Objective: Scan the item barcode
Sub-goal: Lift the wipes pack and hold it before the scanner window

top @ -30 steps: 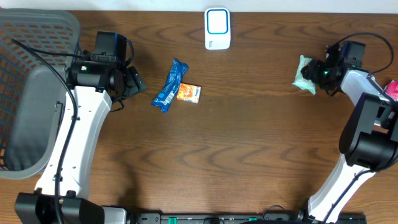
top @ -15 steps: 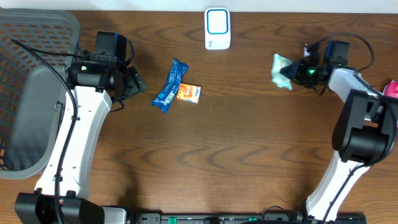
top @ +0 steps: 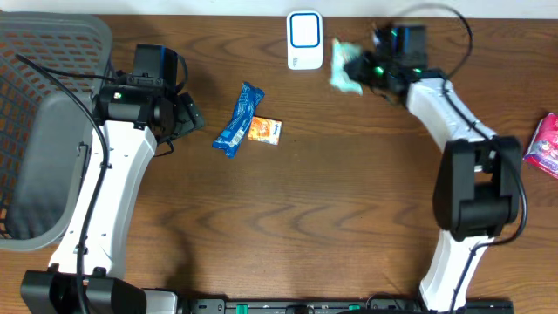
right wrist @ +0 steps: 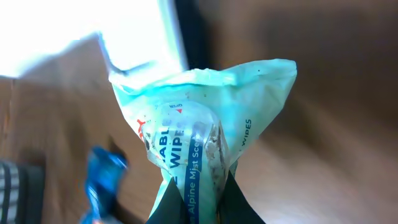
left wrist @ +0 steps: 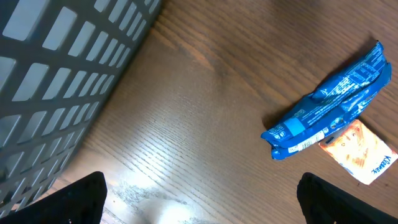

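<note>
**Overhead:** The pale-green wipes packet (top: pixel 343 70) is pictured at the far side of the bench (top: pixel 349 201), just right of the white-and-blue scanner (top: pixel 305 40). It is pinched at its right end by the right claw (top: pixel 360 68). The left claw (top: pixel 193 116) is held spread at the left, between the grey basket (top: pixel 35 52) and a blue packet (top: pixel 238 119). That packet is seen touching an orange sachet (top: pixel 264 131) on its right. A pink packet (top: pixel 545 144) at the right edge of the bench is shown by this view alone.

**Left wrist:** The dark fingertips (left wrist: pixel 81 199) are caught in the two lower corners, well apart, with bare wood between them. The basket's lattice wall fills the upper left. At the right, the blue packet (left wrist: pixel 329 102) is shown lying partly over the orange sachet (left wrist: pixel 360 152), an overlap that reads only as contact from above. Most of the print on both is too small to be made out.

**Right wrist:** The wipes packet (right wrist: pixel 205 143) fills the frame, standing upright with its lower end clamped between the pressed-together fingertips at the bottom edge. The word "WIPES" can be read on its face only here. Behind it everything is blurred. A bright white shape is seen at the upper left and a blue smear at the lower left.
</note>
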